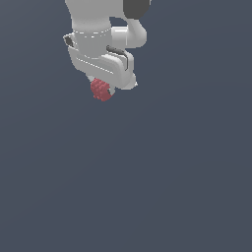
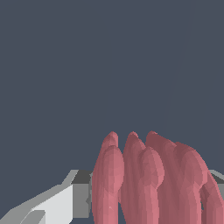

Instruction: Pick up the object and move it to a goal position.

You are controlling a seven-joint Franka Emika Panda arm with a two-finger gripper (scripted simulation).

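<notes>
The object [image 1: 101,89] is a small red lump with bumpy ridges. It hangs just under the white hand of the arm, near the top of the exterior view, and my gripper [image 1: 102,88] is shut on it. In the wrist view the object [image 2: 151,179] fills the foreground as several tall red ribs, with one grey-and-white finger [image 2: 65,197] pressed against its side and the edge of the other finger [image 2: 217,178] showing past it. The fingertips themselves show at the two sides of the lump, one of them only in part.
The white arm [image 1: 98,34] comes down from the top edge of the exterior view. Behind everything is a plain dark blue-grey ground [image 1: 147,187]. No goal marker shows in either view.
</notes>
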